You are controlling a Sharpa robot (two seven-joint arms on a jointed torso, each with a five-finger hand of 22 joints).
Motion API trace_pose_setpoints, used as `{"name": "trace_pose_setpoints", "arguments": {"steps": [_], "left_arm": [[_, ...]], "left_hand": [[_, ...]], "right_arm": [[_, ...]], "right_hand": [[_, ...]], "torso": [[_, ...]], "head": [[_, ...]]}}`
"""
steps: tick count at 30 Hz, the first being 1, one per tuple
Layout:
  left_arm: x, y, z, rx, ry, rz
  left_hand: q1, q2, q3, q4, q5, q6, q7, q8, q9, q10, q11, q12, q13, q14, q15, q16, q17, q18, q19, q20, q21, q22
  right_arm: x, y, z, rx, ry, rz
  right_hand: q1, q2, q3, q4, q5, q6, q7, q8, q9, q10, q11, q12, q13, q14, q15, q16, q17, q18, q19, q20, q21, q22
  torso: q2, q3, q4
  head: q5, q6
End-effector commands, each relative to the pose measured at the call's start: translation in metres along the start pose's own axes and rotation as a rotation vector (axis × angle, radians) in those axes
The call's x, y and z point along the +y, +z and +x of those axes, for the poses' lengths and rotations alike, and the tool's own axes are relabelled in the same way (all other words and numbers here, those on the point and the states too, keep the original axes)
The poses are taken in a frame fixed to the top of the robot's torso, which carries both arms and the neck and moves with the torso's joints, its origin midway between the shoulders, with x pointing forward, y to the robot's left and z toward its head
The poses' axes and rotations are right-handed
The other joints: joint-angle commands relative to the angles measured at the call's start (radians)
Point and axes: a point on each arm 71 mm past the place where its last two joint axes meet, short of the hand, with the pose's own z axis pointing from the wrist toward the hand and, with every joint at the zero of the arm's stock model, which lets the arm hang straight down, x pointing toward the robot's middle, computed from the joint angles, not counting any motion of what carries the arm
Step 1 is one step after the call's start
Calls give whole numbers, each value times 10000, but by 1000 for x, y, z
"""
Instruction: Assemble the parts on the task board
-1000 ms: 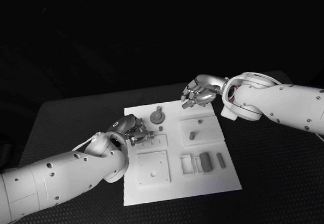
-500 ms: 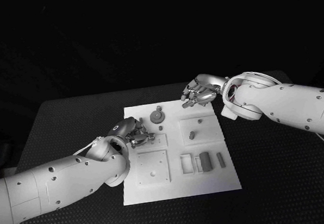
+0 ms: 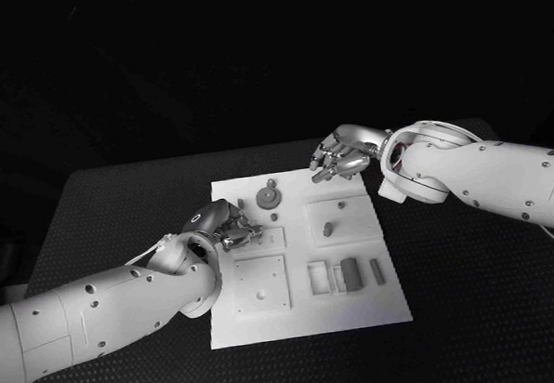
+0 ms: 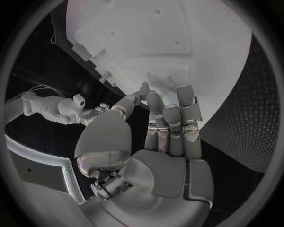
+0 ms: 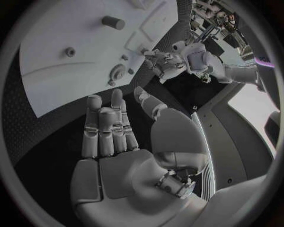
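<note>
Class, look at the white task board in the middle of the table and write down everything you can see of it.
The task board is a flat, white, rectangular plate lying on the black table. Its top carries raised square blocks, rectangular slots and small holes. Grey parts sit on it: a round gear-like piece near the far edge, a short peg standing in a square block, and bars in the slots. The left robot hand is over its left side; the right robot hand is over its far right corner.

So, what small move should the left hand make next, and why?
Probably lower the left hand a little onto the task board. In the head view it sits over the board's left side, near the small square block there, and in the left wrist view its thumb and fingertips hold a small grey part. The right hand hangs over the far edge, holding nothing.
</note>
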Motion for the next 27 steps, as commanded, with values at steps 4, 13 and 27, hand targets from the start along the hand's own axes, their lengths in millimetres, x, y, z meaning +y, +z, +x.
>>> {"name": "trace_pose_setpoints", "arguments": {"steps": [4,13,27], "left_arm": [[-2,0,0,-160,-145,126],[0,3,2,34,36,34],[2,1,12,361,124,-95]], "left_hand": [[99,-25,1392,-1309,977,97,2,23,237,85,9,39,13,369,-407,63,10,-117,315,-236,57,216],[108,-41,1394,-1311,982,106,-2,23,239,96,5,40,15,379,-411,64,13,-114,322,-239,63,216],[107,-59,1395,-1306,998,98,0,12,237,91,7,29,14,376,-411,53,11,-116,315,-235,62,215]], "right_arm": [[1,0,1,118,7,-52],[0,0,1,122,10,-46],[1,1,2,134,15,-56]], "right_hand": [[-79,19,5,52,37,138,176,-41,15,-20,57,-15,0,-85,0,-49,-13,121,-21,-22,-37,150],[-87,19,2,59,36,139,176,-42,17,-20,58,-14,1,-85,0,-48,-13,122,-20,-21,-37,150],[-88,12,0,60,37,132,177,-48,18,-22,58,-13,1,-85,1,-47,-14,122,-20,-22,-38,151]], "torso": [[-2,8,-7],[0,10,-10],[-4,13,-11]], "head": [[-7,-5],[-13,-45],[-28,-72]]}}
